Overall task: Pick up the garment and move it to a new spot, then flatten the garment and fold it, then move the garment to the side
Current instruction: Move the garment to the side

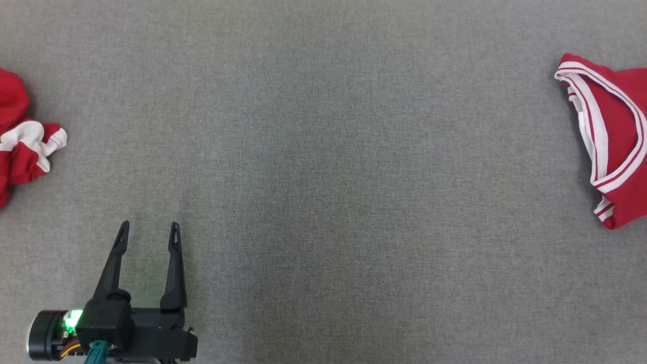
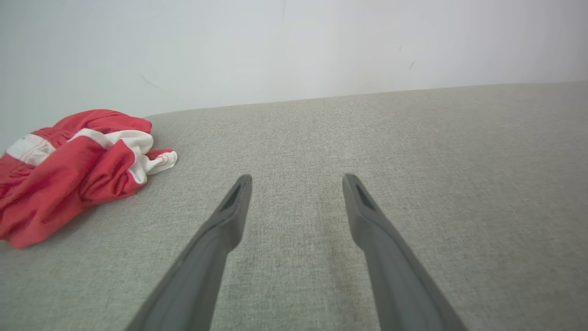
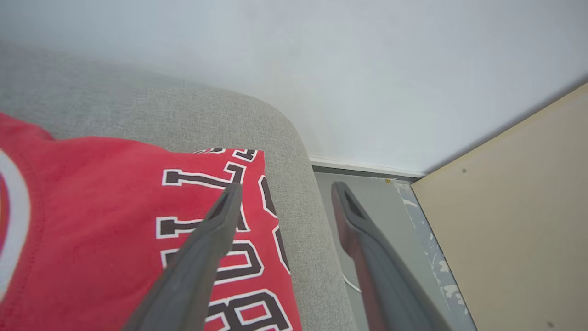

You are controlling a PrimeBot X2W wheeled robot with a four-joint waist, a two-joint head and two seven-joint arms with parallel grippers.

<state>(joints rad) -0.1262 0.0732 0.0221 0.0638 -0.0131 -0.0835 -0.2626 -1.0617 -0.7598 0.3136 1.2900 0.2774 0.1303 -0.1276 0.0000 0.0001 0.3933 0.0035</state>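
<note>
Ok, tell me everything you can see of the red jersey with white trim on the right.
The red jersey with white-striped trim lies folded flat on the grey woven surface, at its right end near the rounded edge, partly cut off in the head view. It looks like soft knit; black white-outlined letters show on its top face. The open right gripper points over its corner, gripping nothing; contact cannot be told.

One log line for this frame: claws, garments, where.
left claw: open, empty, over grey fabric surface | right claw: open, over red jersey with black lettering, surface's right edge | crumpled red-and-white garment: far left, untouched
</note>
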